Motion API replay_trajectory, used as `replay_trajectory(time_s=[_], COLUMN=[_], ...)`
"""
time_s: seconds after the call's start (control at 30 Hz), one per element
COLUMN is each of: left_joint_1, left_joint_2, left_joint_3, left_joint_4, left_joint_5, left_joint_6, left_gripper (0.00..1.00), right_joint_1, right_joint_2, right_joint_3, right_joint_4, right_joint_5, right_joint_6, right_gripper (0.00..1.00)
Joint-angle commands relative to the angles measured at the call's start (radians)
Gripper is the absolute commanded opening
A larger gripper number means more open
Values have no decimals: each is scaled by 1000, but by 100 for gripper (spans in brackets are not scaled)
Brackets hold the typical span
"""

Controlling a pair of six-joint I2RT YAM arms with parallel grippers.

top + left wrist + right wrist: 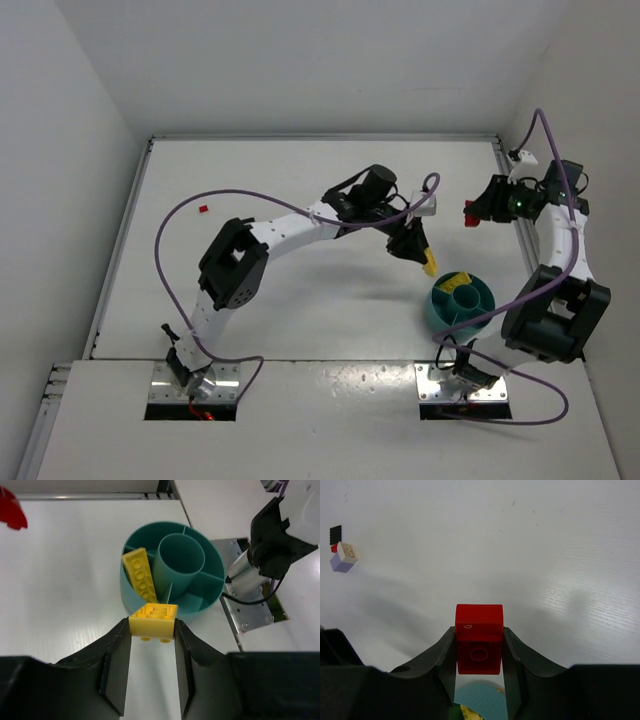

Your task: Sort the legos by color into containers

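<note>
My left gripper (pixel 422 253) is shut on a small yellow brick (pixel 431 265) and holds it in the air just up-left of the round teal bowl (pixel 440 312). In the left wrist view the yellow brick (pixel 153 621) is pinched between the fingertips (pixel 152 626) over the bowl's near rim (pixel 131 596). A long yellow plate (pixel 140 574) leans in one compartment. My right gripper (pixel 474 213) is shut on a red brick (pixel 468 208), held in the air beyond the bowl. In the right wrist view the red brick (pixel 479 637) sits between the fingers (pixel 479 647), with the bowl (pixel 482 701) below.
A tiny red brick (pixel 203 209) lies on the table at far left. A small white and lavender piece (pixel 343 560) with red and black bits shows at the upper left of the right wrist view. The right arm's base plate (pixel 252 612) lies next to the bowl.
</note>
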Motion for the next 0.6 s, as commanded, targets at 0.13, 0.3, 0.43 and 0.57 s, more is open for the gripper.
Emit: replay_trajectory(time_s=[0.13, 0.3, 0.43, 0.57], left_joint_1=[-69, -93, -93, -93], left_joint_2=[82, 92, 143, 164], left_joint_3=[132, 164, 207, 238], left_joint_4=[104, 73, 53, 53], left_joint_5=[-58, -69, -80, -91], left_joint_6=[-76, -64, -64, -64], left_gripper=[0, 0, 0, 0], right_joint_1=[-53, -74, -74, -85], right_joint_2=[-59, -72, -92, -110], right_joint_3=[-11, -22, -46, -57], right_joint_4=[83, 122, 132, 132], right_joint_5=[-17, -46, -55, -55], right_joint_6=[97, 140, 166, 166], right_gripper=[0, 0, 0, 0])
